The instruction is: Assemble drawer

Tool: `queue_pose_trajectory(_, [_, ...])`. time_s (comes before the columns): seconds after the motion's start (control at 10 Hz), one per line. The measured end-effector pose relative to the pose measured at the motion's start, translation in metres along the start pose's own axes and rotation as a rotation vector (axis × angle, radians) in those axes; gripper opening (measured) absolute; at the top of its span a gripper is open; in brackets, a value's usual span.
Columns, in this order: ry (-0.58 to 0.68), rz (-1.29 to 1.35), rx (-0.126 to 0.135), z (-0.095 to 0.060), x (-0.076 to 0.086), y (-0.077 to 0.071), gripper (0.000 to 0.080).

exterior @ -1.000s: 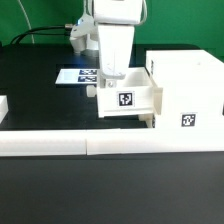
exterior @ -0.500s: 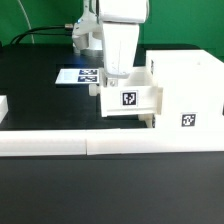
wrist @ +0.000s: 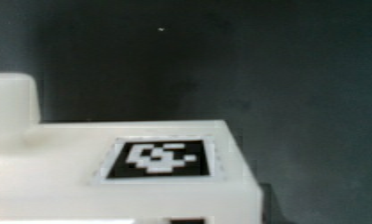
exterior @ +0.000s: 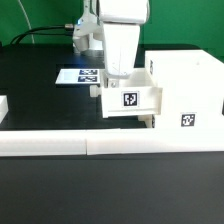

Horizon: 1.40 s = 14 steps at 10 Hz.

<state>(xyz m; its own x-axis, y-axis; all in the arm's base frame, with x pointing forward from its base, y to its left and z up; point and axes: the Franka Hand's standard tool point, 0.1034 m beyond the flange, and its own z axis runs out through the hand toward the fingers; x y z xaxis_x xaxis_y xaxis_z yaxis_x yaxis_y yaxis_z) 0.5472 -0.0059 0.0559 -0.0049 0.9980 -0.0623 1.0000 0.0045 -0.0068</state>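
Note:
The white drawer housing (exterior: 185,88) stands at the exterior view's right, with a tag on its front. A white open-top tray (exterior: 132,99) with a tag sits partly inside the housing's left opening. Its small knob (exterior: 96,88) points to the exterior view's left. My gripper (exterior: 113,76) reaches down from above and is shut on the tray's wall near the knob end. In the wrist view the tray's tagged white face (wrist: 165,160) fills the lower part and the knob (wrist: 5,100) shows beside it. My fingers are almost hidden there. A second white edge (exterior: 149,121) pokes out under the tray.
The marker board (exterior: 76,76) lies flat on the black table behind the gripper. A long low white border wall (exterior: 100,144) runs along the front. A white block (exterior: 3,106) sits at the exterior view's left edge.
The gripper and the tray have shifted slightly toward the exterior view's right, so the tray sits a little deeper in the housing.

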Motion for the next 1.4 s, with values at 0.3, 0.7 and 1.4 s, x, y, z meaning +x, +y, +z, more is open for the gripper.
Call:
queue_pose_trajectory(0.3, [-0.007,-0.014,0.012,-0.0008,0.0008,0.0072,0.0044])
queue_pose_trajectory(0.7, [-0.022,-0.041,0.007,-0.0010,-0.0010,0.0099,0.0044])
queue_pose_trajectory(1.4, [-0.018,-0.029,0.005,0.0007,0.0027,0.0052,0.0044])
